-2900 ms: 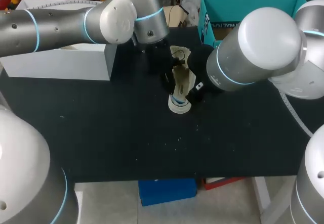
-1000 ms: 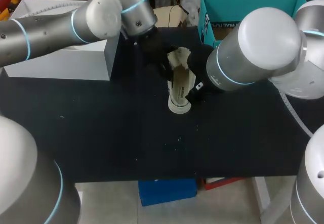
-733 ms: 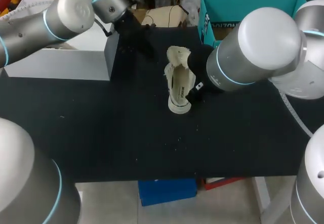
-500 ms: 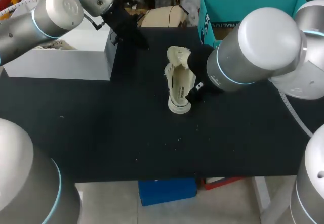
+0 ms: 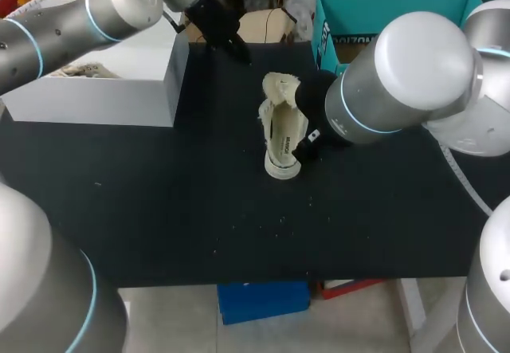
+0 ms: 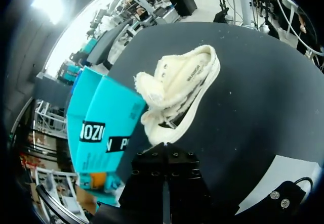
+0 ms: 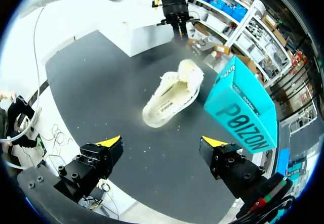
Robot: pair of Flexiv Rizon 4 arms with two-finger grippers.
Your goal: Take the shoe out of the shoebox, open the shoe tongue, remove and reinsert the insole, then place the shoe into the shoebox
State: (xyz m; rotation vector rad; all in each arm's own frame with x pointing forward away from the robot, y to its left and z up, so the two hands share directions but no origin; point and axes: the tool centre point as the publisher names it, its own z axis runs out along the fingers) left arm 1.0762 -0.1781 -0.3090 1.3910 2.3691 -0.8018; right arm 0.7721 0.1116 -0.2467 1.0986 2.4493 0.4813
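So the shoe (image 5: 280,134) is sitting out on the table (image 5: 159,209), pretty much dead centre, not in any box. It's a cream canvas low-top with a pale rubber sole. The rounded end points to the near side. At the far end the tongue is flopped open, fuzzy and frayed-looking, with metal eyelets showing next to it. There's a small line of dark print on the insole, and I'm not reading it out.

The table is matte black with little white flecks all over it.

The right gripper (image 7: 162,143) has its yellow tips spread wide with nothing between them, and the shoe lies ahead of it, well apart. The left gripper (image 5: 229,44) is way off at the far edge, near the far right corner of the white box (image 5: 103,90). It's closed.

The white box is on the left, plain and smooth, with something crumpled and beige inside. The teal box (image 5: 382,10) is on the far right, cardboard, open on top, with bold black lettering on its side.
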